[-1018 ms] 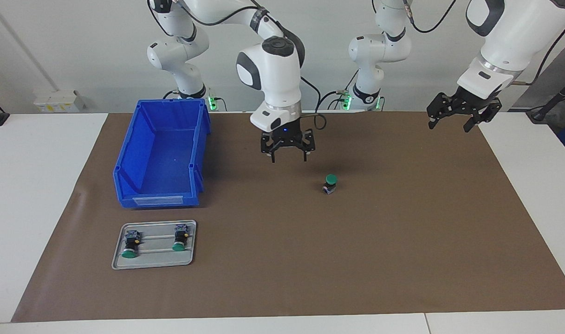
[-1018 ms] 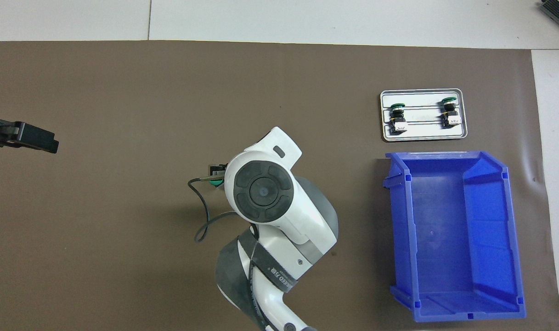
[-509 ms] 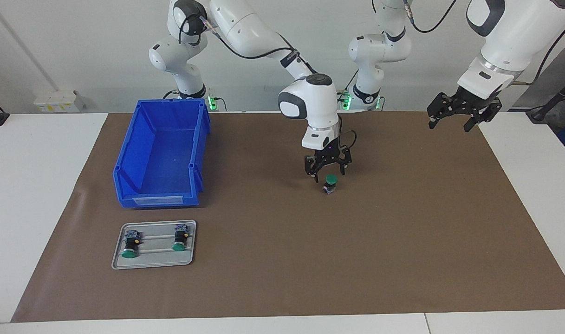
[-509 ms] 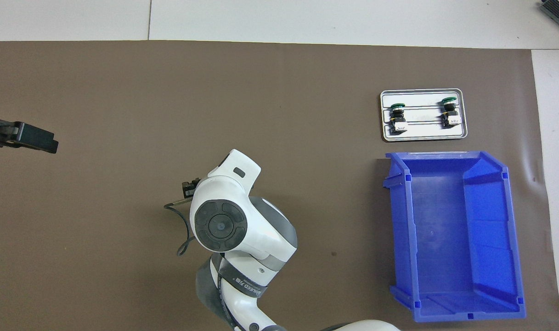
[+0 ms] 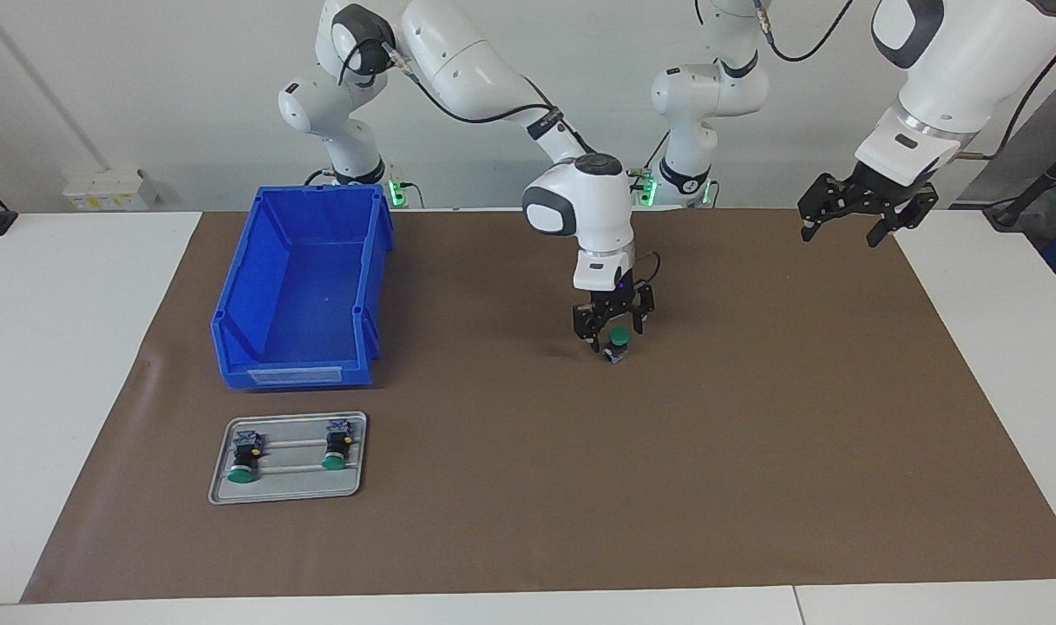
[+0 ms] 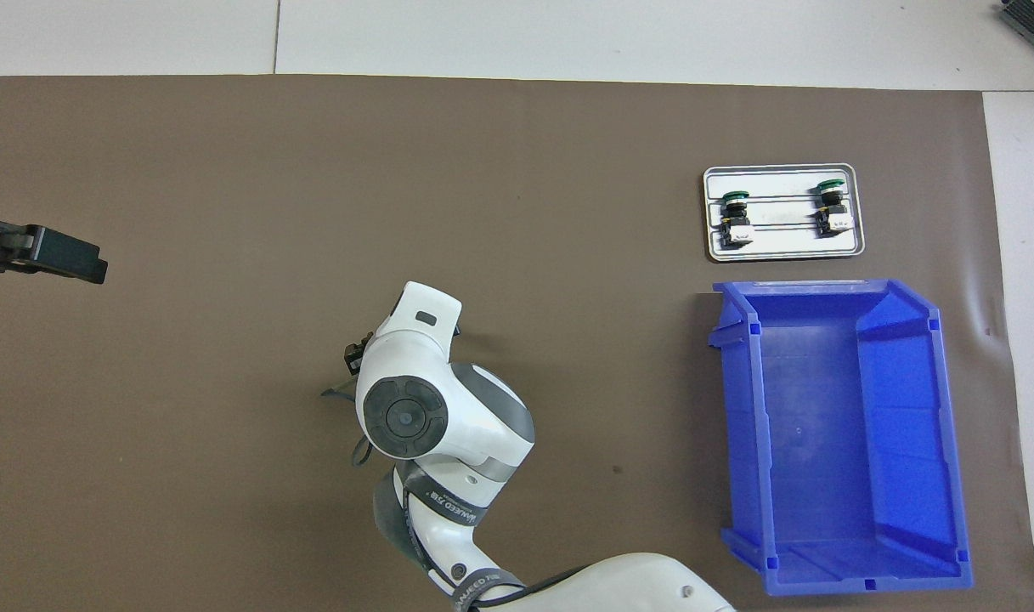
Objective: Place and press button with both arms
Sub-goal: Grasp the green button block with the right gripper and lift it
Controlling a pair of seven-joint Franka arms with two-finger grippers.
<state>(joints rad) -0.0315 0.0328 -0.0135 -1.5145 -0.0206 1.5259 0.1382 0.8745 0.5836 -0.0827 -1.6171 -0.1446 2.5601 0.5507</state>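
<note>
Facing view: bench (image 5: 970, 365) under brown mat (image 5: 753, 486), blue bin (image 5: 302, 286) toward the right arm's end. Right claw (image 5: 613, 334) straddles the button (image 5: 618, 343) mid-mat beside the bin; grip, can't tell. Left claw (image 5: 853, 213) hangs open, well apart from the bin.

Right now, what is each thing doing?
Green-capped push button: upright on the brown mat.
Right gripper: down around the button.
Left gripper: open, raised, waiting.
Blue plastic bin: empty.
Grey metal tray: holds two green-capped buttons lying down.
</note>
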